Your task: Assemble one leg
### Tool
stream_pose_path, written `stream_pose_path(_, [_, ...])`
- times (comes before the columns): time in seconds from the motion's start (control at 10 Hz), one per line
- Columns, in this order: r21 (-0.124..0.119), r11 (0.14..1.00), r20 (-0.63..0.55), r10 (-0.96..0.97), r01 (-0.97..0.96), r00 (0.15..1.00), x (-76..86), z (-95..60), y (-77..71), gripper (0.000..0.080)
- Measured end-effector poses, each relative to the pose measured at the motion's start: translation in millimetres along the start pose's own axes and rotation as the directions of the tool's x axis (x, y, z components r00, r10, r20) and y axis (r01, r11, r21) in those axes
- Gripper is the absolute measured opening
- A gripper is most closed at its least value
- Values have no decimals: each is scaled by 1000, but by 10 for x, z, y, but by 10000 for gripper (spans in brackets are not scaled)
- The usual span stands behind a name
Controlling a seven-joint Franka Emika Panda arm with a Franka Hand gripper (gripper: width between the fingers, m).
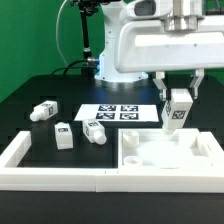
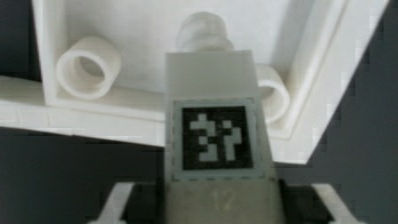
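Black table (image 1: 55, 88); fingers (image 1: 198, 82) grip leg (image 1: 178, 108).

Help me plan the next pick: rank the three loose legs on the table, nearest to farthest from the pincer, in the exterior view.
From the pincer, shut on the held leg:
1. The board-side leg, lying beside the marker board.
2. The middle leg, farther toward the exterior view's left.
3. The outermost leg, farthest toward that left.

Black table (image 1: 35, 92), seemingly green backdrop (image 1: 30, 35)

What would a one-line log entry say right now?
tool: shut on leg | position: over white tray piece | loose legs: three
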State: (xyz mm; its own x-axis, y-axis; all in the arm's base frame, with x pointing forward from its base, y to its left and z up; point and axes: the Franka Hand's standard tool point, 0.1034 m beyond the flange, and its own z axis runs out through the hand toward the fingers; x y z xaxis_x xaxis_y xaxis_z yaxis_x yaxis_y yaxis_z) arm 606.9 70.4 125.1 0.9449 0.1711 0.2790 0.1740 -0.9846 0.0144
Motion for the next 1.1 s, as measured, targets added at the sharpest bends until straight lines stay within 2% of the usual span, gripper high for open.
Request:
stream_pose_path(0.1, [-8,1000,-27,0,0,1000,25,-16,39,287])
stream_pose_path(0.2, [-41,999,-138,-16,10,990,108,-52,105,287])
stream_pose_path(0.3, [-64,998,-196,-24,12,980,78,-45,143,287])
stream_pose_path(0.4, [-72,997,-218,-27,12,976,63,-34,149,287])
stream_pose_path(0.5, [-50,999,-187,-20,11,982,72,-38,90,287])
stream_pose_path(0.7, [0,1000,-216,13,-13,976,339,-91,-81,287])
stream_pose_path(0.9, [56,995,-207,91,-81,974,454,-50,-421,287])
stream_pose_path(1.0, [57,992,-159,122,-114,980,445,-39,-576,287])
stream_pose_path(1.1, [27,996,-167,93,-89,982,464,-49,-526,287])
